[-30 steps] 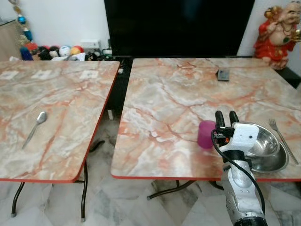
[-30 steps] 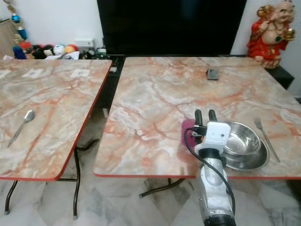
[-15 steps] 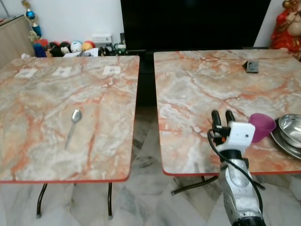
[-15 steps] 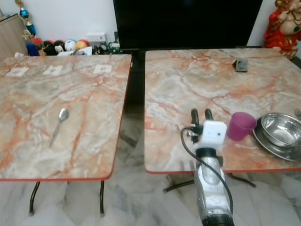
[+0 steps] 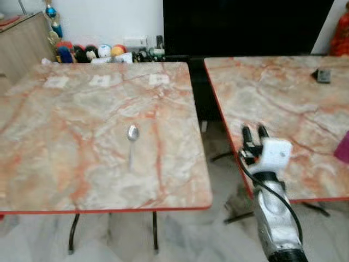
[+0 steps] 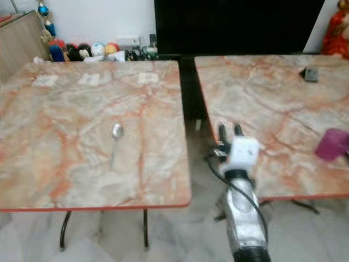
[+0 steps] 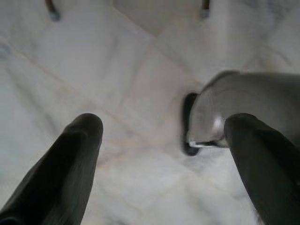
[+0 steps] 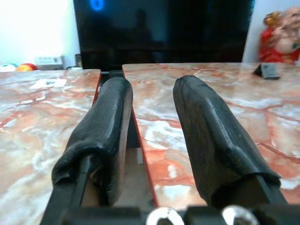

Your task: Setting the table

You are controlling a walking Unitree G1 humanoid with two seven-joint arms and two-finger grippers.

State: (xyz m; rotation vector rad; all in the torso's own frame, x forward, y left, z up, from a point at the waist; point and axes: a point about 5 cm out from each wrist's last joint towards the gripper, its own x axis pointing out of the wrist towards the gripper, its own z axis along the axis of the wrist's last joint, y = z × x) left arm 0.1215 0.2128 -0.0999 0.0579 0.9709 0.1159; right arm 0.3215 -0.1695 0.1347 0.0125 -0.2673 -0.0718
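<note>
purple cup (image 5: 344, 147) – cut off by edge

Silver arm (image 5: 275, 218), black cable, black fingers (image 5: 246, 134)

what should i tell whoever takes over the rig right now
Right hand: raised over the right table, near its left edge, fingers slightly apart, holding nothing.
Left hand: hanging low over the floor, open, empty.
Spoon: lies alone on the left table.
Purple cup: on the right table, near the middle of its front part.
Done: the cup stands on the right table.
Left: probably fetch the spoon and carry it to the right table.
</note>
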